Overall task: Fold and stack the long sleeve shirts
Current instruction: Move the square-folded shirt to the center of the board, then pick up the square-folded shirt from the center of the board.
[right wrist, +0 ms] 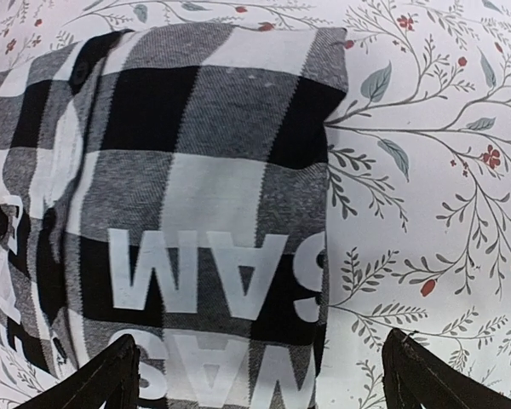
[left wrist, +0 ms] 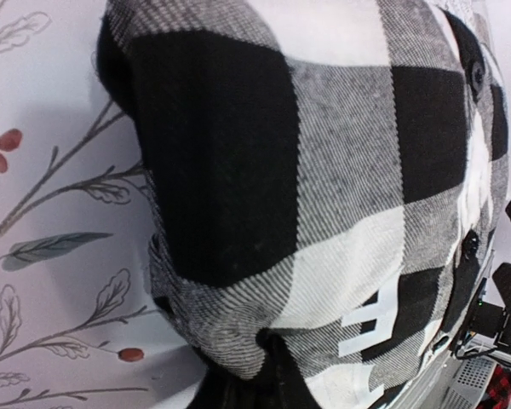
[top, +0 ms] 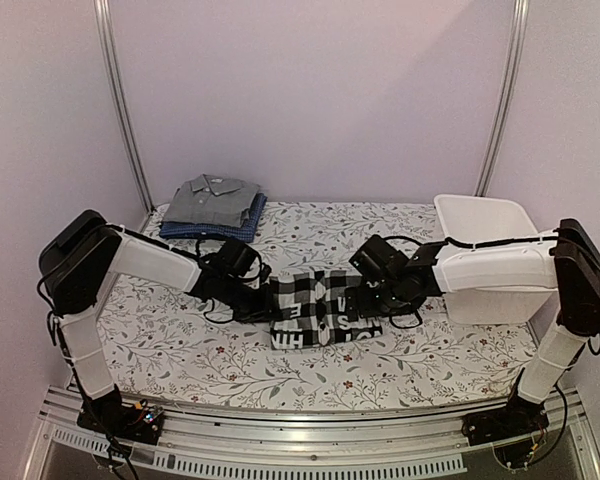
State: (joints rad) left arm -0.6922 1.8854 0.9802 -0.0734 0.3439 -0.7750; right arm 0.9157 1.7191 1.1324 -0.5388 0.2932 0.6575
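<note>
Black-and-white checked cloth, a shirt (top: 315, 312) folded into a compact rectangle, lay at the middle of the table (top: 430, 352) between the two arms. Its large squares ran black, white and a twilled grey, and white block lettering was printed across the near part of the fold. From the left wrist a row of dark buttons (left wrist: 477, 75) showed along one edge, and the cloth bulged in a rounded fold that filled most of that view. From the right wrist the fold's corner looked square and crisp against the floral table cover. The left gripper (top: 264, 297) met the shirt's left edge; the cloth gathered right where its fingers were, and they were nearly closed. The right gripper (right wrist: 260, 341) stood over the shirt's right side with its fingers (right wrist: 111, 375) spread wide and nothing pinched between them. At the far left corner a grey shirt (top: 215, 198) sat folded, collar up, on top of a folded blue shirt (top: 242, 226), well apart from the checked one. A white basket (top: 480, 215) stood at the far right.
</note>
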